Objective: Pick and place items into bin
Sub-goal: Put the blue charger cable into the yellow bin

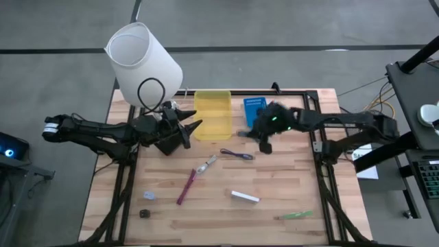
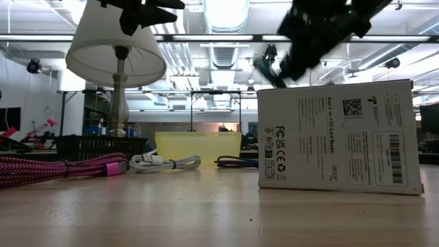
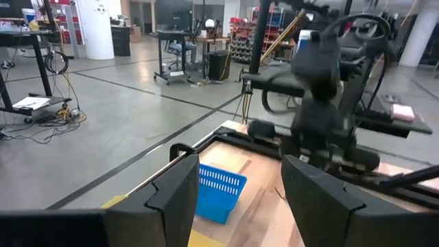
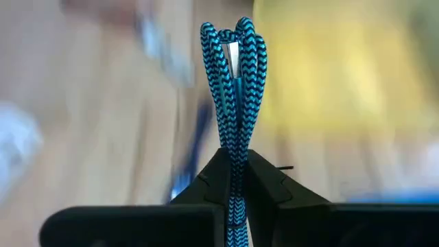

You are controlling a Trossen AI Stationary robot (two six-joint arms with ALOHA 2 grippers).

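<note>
1 white box (image 2: 339,137), 1 yellow bin (image 1: 212,113)

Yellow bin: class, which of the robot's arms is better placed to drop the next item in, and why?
Right. Its gripper is already shut on a blue braided cable just beside the bin. The left gripper sits open and empty at the bin's other side.

The cable (image 4: 235,103) pinched in the right gripper (image 4: 236,168) is braided in a bright blue and black zigzag. The bin (image 1: 212,113) is translucent yellow. Beside it lies a blue basket (image 1: 252,110) with white slats. The table (image 1: 274,178) is pale wood in strips. On it lie a maroon cable (image 1: 186,187), a white bar (image 1: 245,197) and a green strip (image 1: 296,215). The lampshade (image 1: 144,55) is white.
</note>
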